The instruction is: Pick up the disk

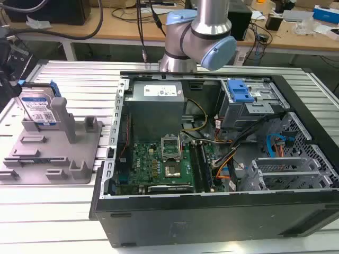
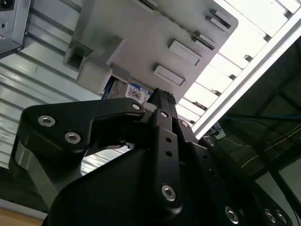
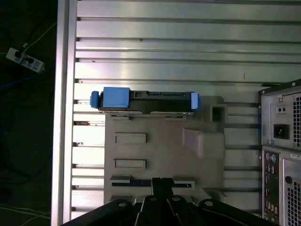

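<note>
On the ribbed aluminium table (image 1: pixel 53 222), I see the open black computer case (image 1: pixel 212 217) at the exterior view's right. The grey plastic fixture with upright posts (image 1: pixel 53 153) sits just beside it. The silver-grey hard disk with blue side rails (image 1: pixel 39 108) stands on edge at the fixture's far end, untouched. My black gripper (image 3: pixel 162 181) hangs over the fixture's opposite end, jaws closed together, gripping nothing.
</note>
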Motion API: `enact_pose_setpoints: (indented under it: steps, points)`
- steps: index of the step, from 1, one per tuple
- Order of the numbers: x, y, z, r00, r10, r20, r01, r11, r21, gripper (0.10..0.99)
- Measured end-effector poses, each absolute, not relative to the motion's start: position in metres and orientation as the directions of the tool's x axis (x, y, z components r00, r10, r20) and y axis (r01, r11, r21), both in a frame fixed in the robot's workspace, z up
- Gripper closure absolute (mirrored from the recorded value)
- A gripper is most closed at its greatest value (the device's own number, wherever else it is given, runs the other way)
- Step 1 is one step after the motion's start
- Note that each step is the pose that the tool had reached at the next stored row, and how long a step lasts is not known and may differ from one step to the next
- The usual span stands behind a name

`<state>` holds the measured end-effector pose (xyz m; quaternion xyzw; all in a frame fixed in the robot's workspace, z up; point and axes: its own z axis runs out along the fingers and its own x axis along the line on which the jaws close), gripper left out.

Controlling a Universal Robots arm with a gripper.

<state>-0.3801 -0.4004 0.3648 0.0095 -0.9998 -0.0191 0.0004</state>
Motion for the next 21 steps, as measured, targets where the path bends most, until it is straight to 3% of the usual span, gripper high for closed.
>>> enact_pose_setpoints:
  steps: [12,21]
  points:
    - [-0.3801,-0.4004,0.3648,-1.000,-0.020,0.000,-0.020,0.999,0.038,0.980]
    - [-0.3801,-0.4004,0.3643,-0.958,-0.287,0.000,-0.286,0.957,0.038,0.980]
